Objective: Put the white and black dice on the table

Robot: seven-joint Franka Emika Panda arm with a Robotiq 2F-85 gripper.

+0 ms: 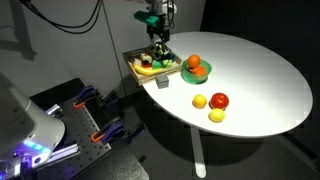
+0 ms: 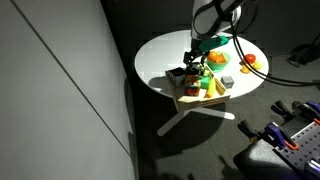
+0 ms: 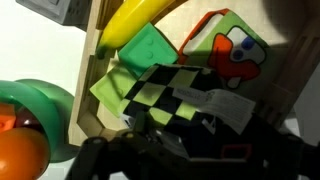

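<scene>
Claw [image 3: 165,150] close over white and black dice [image 3: 185,95] on tray [image 3: 88,80], grip indiscernible.

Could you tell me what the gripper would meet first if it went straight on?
Probably the white and black dice, straight ahead of the gripper in the wrist view; the gap between them is unclear.

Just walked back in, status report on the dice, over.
Gripper low over tray, grip unclear. Checkered dice in tray, not yet on table. Banana and green block beside it.
</scene>
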